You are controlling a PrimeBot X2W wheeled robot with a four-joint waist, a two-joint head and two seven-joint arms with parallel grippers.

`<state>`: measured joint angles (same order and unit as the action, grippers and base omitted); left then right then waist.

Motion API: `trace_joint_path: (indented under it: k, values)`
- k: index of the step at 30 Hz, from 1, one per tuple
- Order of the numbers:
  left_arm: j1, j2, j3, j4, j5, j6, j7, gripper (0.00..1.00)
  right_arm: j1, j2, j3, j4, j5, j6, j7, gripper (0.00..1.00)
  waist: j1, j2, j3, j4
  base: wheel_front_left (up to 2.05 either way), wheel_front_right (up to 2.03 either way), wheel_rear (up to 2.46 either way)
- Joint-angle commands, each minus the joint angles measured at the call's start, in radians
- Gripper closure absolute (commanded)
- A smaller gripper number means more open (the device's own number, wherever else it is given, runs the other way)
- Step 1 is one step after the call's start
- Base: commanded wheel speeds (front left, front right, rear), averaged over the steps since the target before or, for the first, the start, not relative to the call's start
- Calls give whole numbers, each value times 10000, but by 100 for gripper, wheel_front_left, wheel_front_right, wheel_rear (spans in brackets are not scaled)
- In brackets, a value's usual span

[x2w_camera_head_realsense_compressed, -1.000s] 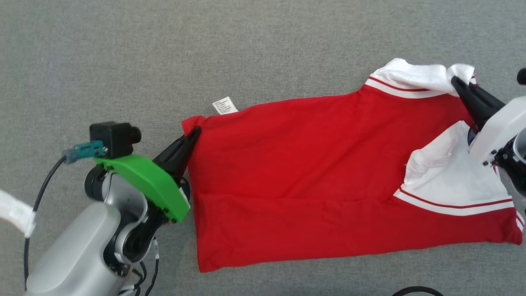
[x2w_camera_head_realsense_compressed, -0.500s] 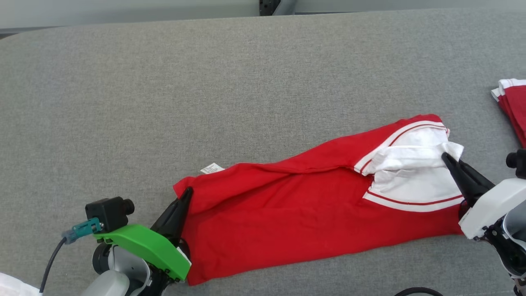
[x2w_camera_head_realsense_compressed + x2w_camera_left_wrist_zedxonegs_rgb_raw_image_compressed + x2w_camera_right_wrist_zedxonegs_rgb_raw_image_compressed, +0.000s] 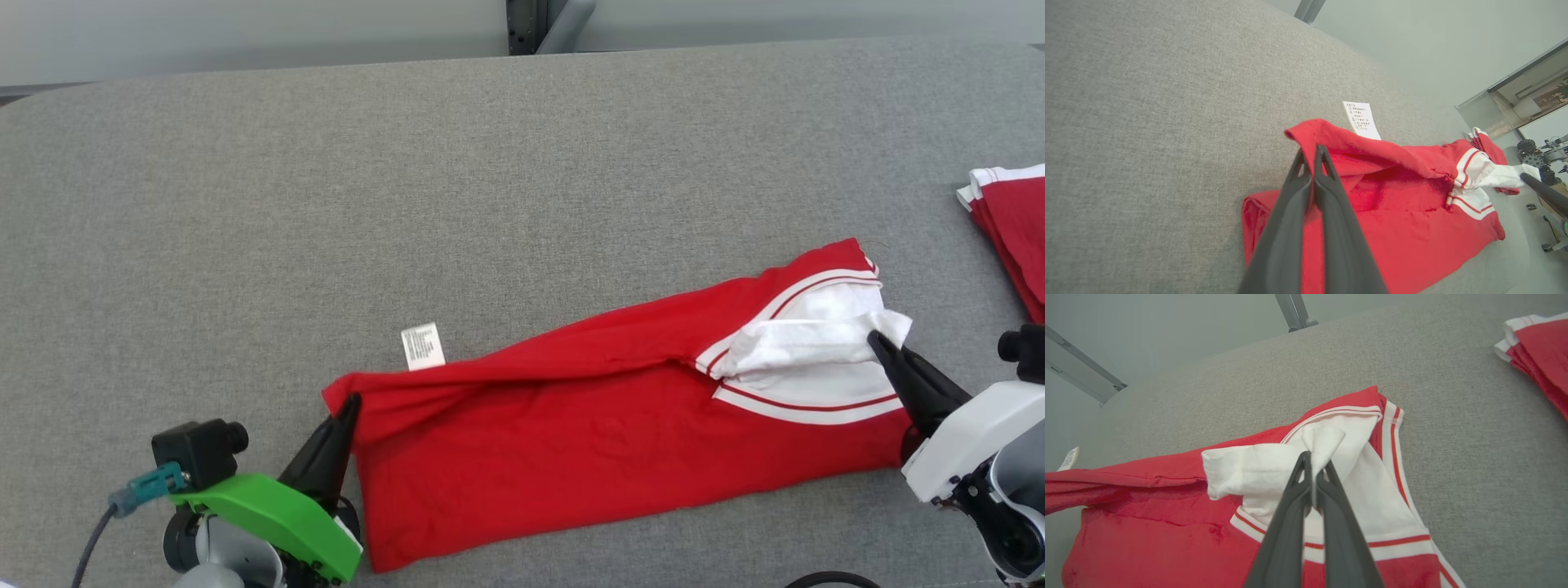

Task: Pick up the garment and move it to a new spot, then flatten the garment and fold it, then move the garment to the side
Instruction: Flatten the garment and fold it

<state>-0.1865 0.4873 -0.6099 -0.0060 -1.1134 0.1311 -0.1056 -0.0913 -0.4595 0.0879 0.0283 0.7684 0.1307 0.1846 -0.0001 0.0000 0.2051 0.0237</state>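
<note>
The garment (image 3: pixel 604 441) is red with white sleeves trimmed in red and white stripes. It lies folded lengthwise across the grey table (image 3: pixel 408 204), its white care label (image 3: pixel 423 346) sticking out at the far edge. My left gripper (image 3: pixel 349 403) is shut on the red corner (image 3: pixel 1306 132) at the garment's left end. My right gripper (image 3: pixel 878 339) is shut on the white sleeve fabric (image 3: pixel 1323 443) at the right end. Both held edges are lifted and drawn over the lower layer.
A second folded red and white garment (image 3: pixel 1012 229) lies at the table's right edge, also in the right wrist view (image 3: pixel 1541 351). A metal post (image 3: pixel 531 24) stands behind the table's far edge. Bare grey surface spreads to the left and back.
The head camera has tilted up, bringing the far edge and second garment into view. Both grippers have pulled the far edge toward the near side.
</note>
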Motion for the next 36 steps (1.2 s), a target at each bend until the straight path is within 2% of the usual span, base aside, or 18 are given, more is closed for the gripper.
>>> trace_joint_path:
  k: [1,4,5,6,7,8,12,14,19,21,23,26,31,35,36]
  values:
    - [244,120,-102,139,173,0,23,100,159,-11,56,11,-128,-3,84,100,1,0,6,-27,0,0,0]
    - [446,22,-405,411,265,-157,41,100,207,-107,299,226,-373,-1,224,100,1,0,50,-83,0,0,0]
    - [491,15,-515,510,350,-199,61,78,173,-188,375,303,-504,-3,221,75,1,0,58,-89,0,0,0]
    - [516,18,-634,603,471,-239,29,56,108,-252,387,396,-641,-3,134,29,1,0,65,-95,0,0,0]
    - [571,-9,-745,712,501,-239,34,9,54,-323,378,536,-793,-3,115,0,1,0,68,-97,0,0,0]
    - [631,-35,-891,831,554,-246,127,0,14,-403,389,661,-930,-3,85,0,1,0,68,-100,0,0,0]
    - [879,-10,-1068,1204,893,63,-53,0,-77,-571,0,687,-1128,-3,184,0,1,0,9,-115,0,0,0]
    - [1155,159,-883,1145,972,386,-349,0,-133,-572,-393,525,-1009,-4,316,0,1,0,-1,-200,0,0,0]
    - [1827,334,456,683,1812,1876,-1514,0,-492,-515,-1003,189,-1263,-1,968,0,1,0,80,-301,0,0,0]
    - [2036,183,1186,373,2551,2235,-1601,0,-783,-317,-1024,369,-1420,-1,1291,0,1,0,149,-258,0,0,0]
    - [2179,-231,1898,-10,3365,2338,-1592,0,-1046,-152,-978,761,-1581,-1,1569,0,1,0,251,-148,0,0,0]
    - [2502,-965,2611,-231,4346,2039,-1589,0,-1487,184,-832,1579,-1815,-1,1794,0,1,0,370,50,0,0,0]
    - [2516,-2095,3385,-91,5430,1102,-1592,0,-1956,444,-667,2993,-2061,-3,1967,0,1,0,570,482,0,0,0]
    - [2524,-2733,3718,268,6088,117,-1595,0,-2116,429,-475,3824,-1826,-3,2295,0,1,0,653,716,0,0,0]
    - [2524,-2733,3718,268,6088,117,-1595,0,-2116,429,-475,3824,-1826,-3,2295,0,1,0,653,716,0,0,0]
